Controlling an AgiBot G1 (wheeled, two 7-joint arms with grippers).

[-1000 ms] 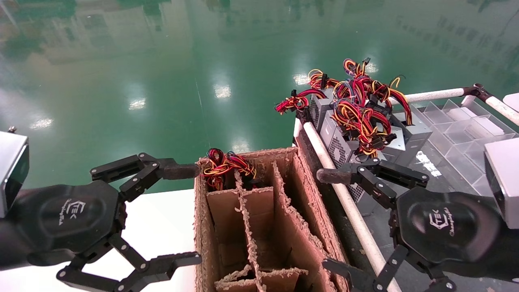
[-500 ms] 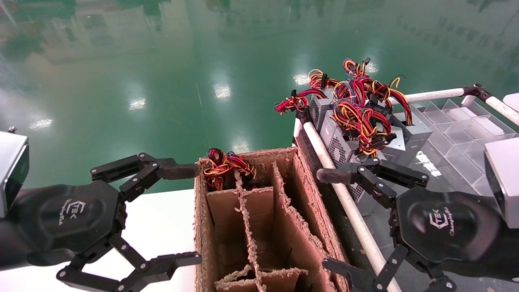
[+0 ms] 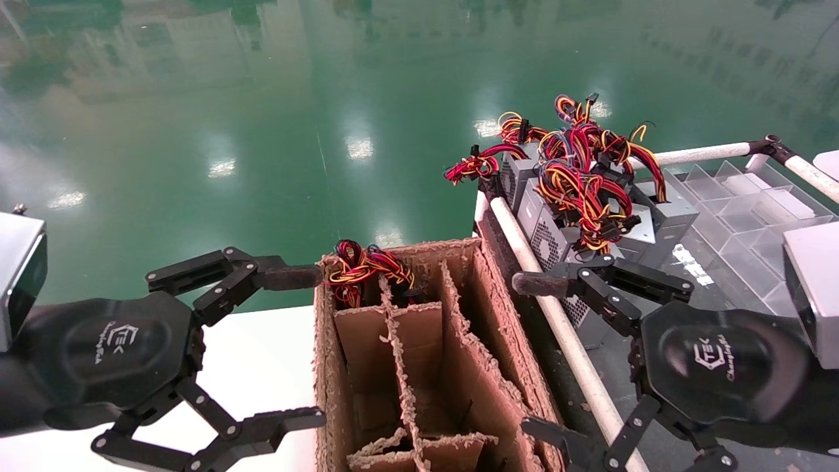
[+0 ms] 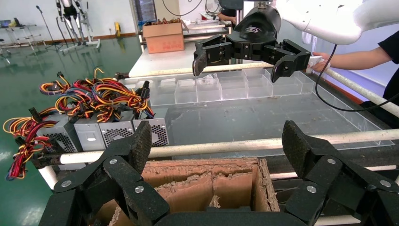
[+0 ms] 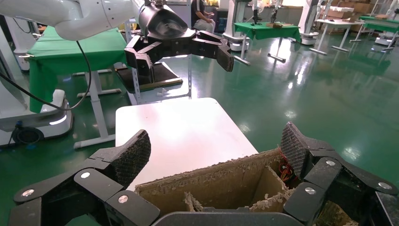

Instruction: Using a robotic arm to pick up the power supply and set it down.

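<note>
- A cluster of grey power supplies (image 3: pixel 557 229) stands on the bench (image 3: pixel 662 367) on the robot's right, ahead of the right gripper (image 3: pixel 534 354) and just past the white rail (image 3: pixel 557 321); their red, yellow and black wires (image 3: pixel 577 170) pile on top.
- The divided cardboard box (image 3: pixel 419 347) sits between the two grippers, with one more wire bundle (image 3: pixel 364 262) poking from its far-left cell.
- The right gripper, jaws spread wide and empty, hovers over the rail near the closest supply, so this arm looks far better placed to reach it; the perforated vent side faces the rail.
- The left gripper (image 3: pixel 298 347), likewise spread and empty, hangs over the white table (image 3: pixel 262 367) on the box's other side, well apart from the cluster.
- Wires hide the supplies' tops, so their count and long axes are hard to make out; whatever sits beneath the bundle in the box is hidden.
</note>
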